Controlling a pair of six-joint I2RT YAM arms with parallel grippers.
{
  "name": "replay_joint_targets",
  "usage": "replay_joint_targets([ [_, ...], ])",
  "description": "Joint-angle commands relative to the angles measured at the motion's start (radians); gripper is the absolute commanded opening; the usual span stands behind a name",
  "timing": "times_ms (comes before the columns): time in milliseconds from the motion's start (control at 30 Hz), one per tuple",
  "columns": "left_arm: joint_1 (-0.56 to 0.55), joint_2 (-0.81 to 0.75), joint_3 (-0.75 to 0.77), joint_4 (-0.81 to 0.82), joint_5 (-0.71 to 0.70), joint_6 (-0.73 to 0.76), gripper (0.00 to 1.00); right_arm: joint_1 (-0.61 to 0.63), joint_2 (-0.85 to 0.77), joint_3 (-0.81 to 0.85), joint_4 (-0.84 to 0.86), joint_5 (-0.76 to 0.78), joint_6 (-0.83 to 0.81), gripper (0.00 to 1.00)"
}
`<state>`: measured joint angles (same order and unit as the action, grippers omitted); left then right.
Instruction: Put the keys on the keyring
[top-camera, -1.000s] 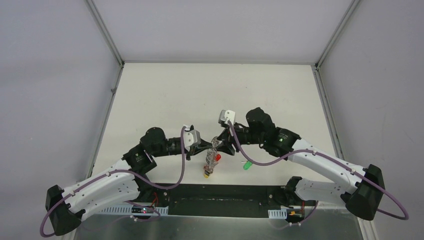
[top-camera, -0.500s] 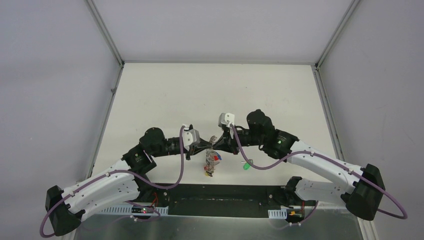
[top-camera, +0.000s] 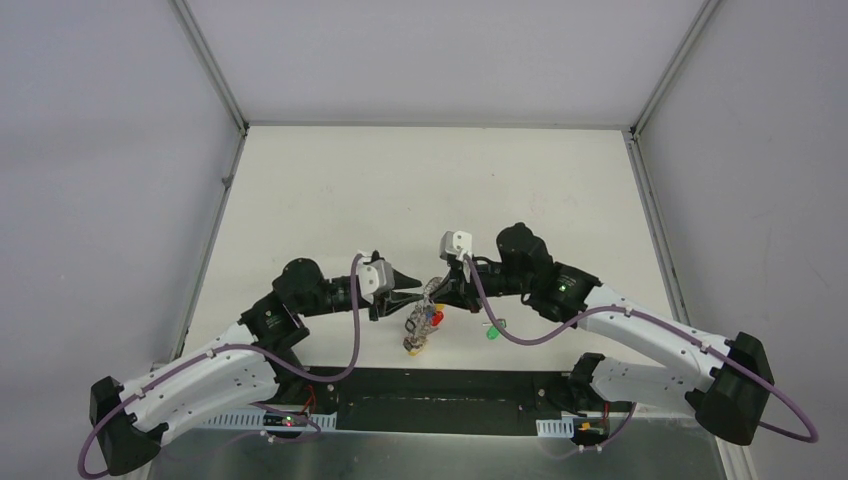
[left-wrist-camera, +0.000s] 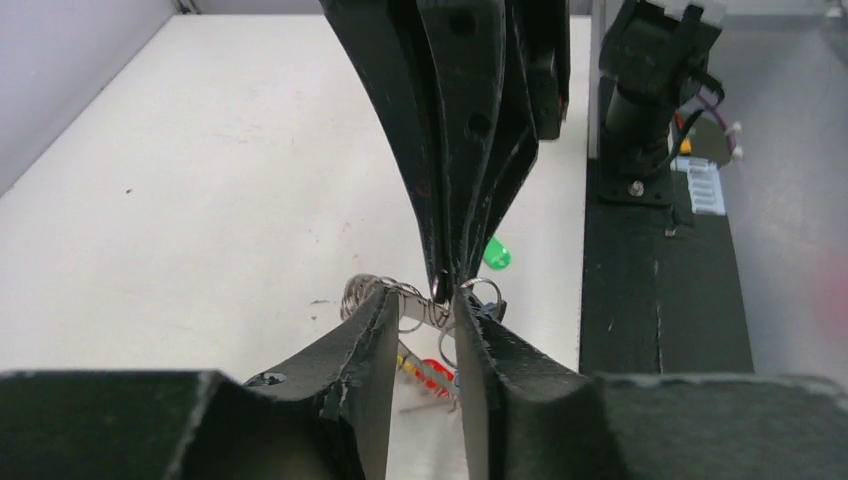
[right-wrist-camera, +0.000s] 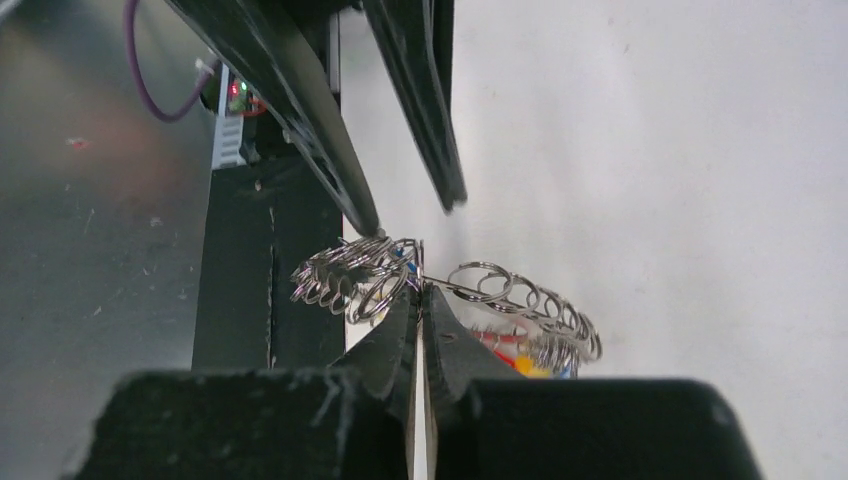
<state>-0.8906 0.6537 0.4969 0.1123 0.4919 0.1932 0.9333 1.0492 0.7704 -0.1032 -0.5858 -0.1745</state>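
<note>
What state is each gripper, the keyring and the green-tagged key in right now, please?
left gripper: open, just beside the keyring.
right gripper: shut on the keyring.
keyring: held up by the right gripper, with tagged keys dangling from it.
green-tagged key: lying loose, off the keyring.

Green tag (left-wrist-camera: 497, 254) half behind the right claw (left-wrist-camera: 447, 288); lower tags of the keyring (right-wrist-camera: 345, 275) behind its fingers (right-wrist-camera: 385, 345).
</note>
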Motion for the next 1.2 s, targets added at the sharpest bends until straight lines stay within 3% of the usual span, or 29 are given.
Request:
replay_joint_targets([
  [0,-0.004,-0.04,0.021,0.0,-0.041,0.01,0.35,0.0,0.002,0.093,-0.162,0.024,-0.067,0.0],
  [133,-0.003,-0.04,0.05,-0.072,-0.056,0.038,0.44,0.0,0.051,0.2,-0.373,0.042,-0.127,0.0],
  [400,-0.004,0.015,0.064,-0.091,-0.052,0.025,0.45,-0.001,0.17,0.408,-0.732,0.097,-0.183,0.0],
  [533,-0.004,0.047,0.024,0.017,-0.03,-0.007,0.43,0.0,0.224,0.491,-0.86,0.089,-0.178,0.0],
  [867,-0.004,0.163,-0.063,0.317,0.084,-0.1,0.34,-0.003,0.239,0.506,-0.854,0.016,-0.153,0.0],
  [1033,-0.004,0.203,-0.075,0.395,0.145,-0.125,0.33,-0.005,0.23,0.485,-0.814,0.01,-0.146,0.0],
  [1167,-0.003,0.223,-0.079,0.427,0.199,-0.139,0.25,-0.009,0.23,0.479,-0.808,0.014,-0.145,0.0],
])
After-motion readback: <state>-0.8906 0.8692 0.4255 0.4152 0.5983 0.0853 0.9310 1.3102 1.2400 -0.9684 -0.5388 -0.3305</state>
